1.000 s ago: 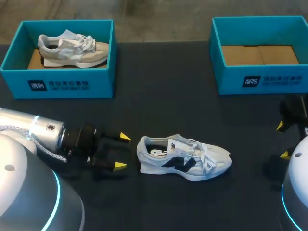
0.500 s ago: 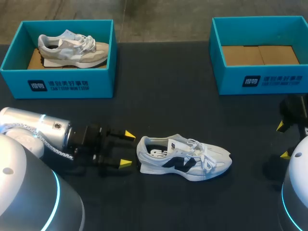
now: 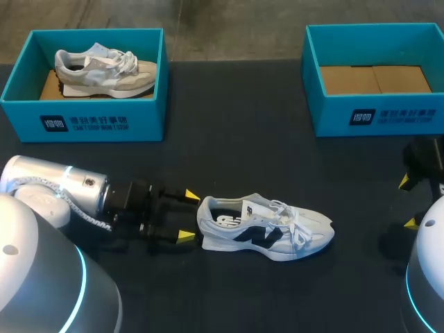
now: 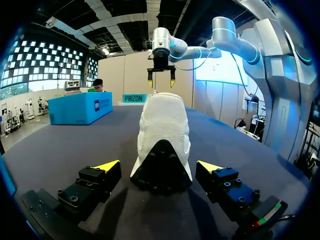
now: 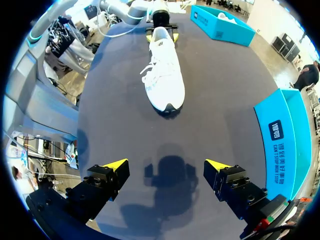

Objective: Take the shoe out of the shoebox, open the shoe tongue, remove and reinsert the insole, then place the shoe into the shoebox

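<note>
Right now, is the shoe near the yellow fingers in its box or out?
Out. The shoe stands on its sole on the table, well apart from the empty box.

Left arm (image 3: 62,187): silver-white round link with a thin cyan light ring and a small dark round mark on its side. White braided cable (image 3: 78,216) along its 6 o'clock side, then a black wrist section.
Left tool (image 3: 189,216): two black blocky fingers (image 4: 92,182) with hex screws and yellow wedge tips.
Right tool (image 5: 166,164): same build, with a red-green strip on one finger base.
Right arm (image 3: 429,277): white dome shell, cyan ring at its edge.
</note>
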Controlling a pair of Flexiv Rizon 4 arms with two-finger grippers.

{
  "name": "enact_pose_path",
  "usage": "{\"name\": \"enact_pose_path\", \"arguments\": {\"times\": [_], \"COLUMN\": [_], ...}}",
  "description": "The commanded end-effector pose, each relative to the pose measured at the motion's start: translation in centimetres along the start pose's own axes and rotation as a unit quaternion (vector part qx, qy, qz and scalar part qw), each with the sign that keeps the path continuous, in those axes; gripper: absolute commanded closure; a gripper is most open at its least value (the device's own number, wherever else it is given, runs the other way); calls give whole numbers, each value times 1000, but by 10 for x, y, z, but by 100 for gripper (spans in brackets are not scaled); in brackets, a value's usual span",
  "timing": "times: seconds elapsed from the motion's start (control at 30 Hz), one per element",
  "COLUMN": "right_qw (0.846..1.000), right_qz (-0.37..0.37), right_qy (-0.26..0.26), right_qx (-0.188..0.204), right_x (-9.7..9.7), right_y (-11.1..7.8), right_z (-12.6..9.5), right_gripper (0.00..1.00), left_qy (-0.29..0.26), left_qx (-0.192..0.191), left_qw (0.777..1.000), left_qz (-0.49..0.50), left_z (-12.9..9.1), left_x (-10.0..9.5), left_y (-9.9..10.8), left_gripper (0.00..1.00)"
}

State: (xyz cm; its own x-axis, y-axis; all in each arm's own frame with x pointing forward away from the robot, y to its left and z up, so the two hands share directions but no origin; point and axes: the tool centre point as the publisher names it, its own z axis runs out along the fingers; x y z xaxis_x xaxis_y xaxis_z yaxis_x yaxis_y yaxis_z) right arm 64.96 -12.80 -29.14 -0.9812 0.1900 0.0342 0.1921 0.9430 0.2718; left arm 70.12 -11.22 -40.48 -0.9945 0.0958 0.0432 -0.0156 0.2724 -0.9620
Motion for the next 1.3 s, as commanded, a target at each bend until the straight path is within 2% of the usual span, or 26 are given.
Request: {"name": "enact_pose_path", "arguments": {"times": [0.03, 1.0, 1.3], "right_qw": [1000, 1000, 1000], "right_qz": [0, 0, 0], "right_qy": [-1, -1, -1], "right_qx": [1, 1, 1], "right_x": [2, 2, 2], "right_y": [0, 0, 0], "right_z": [0, 0, 0], "right_gripper": [0, 0, 0], "left_qy": [-1, 16, 21], "left_qx": [4, 25, 27], "left_qw": [1000, 1000, 999], "left_qz": [-2, -5, -2], "left_z": [5, 37, 53], "left_x": [-2, 7, 11], "left_y": [2, -5, -9], "left_gripper": [0, 0, 0]}}
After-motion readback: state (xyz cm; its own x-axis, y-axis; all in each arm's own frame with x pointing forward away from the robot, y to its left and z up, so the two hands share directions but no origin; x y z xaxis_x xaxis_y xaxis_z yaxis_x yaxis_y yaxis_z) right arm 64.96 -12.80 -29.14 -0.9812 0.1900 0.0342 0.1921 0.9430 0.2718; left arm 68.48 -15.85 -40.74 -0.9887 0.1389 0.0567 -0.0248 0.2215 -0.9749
